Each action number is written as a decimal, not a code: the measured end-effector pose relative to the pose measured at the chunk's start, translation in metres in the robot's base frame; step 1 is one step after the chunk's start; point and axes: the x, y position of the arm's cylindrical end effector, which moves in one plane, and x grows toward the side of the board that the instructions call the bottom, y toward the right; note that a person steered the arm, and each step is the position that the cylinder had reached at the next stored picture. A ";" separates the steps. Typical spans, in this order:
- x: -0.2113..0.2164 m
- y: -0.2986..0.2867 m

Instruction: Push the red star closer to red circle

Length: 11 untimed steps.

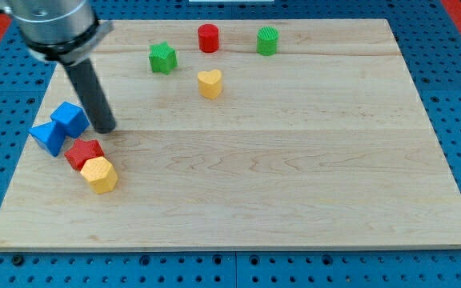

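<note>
Item: wooden board (294, 160), one arm, eight blocks. Arm ends in a plain dark rod with no claw to open or close and nothing in hold; the tip (106, 128) rests on the board at the view's left, free of contact as far as can be seen. Task piece: red star (83, 152), lying near the view's left edge, just below and slightly left of the tip. Adjoining it: yellow hexagon (99, 174), touching its lower right side; blue triangle (48, 138) and blue cube (70, 118) close on its upper left. Target: red circle (208, 38), standing near the view's top, well apart from the star, up and to the right. Also present near the top: green star (163, 58), green circle (268, 41), yellow heart (210, 83). Governing relation: the tip sits on the star's upper right, that is, on the target's side. Judgement: a push toward the circle calls for the tip to pass round to the star's lower left first, where the yellow hexagon and blue triangle leave little room.
</note>
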 end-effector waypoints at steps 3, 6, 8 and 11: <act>0.136 0.129; 0.151 -0.101; 0.071 -0.079; 0.022 0.049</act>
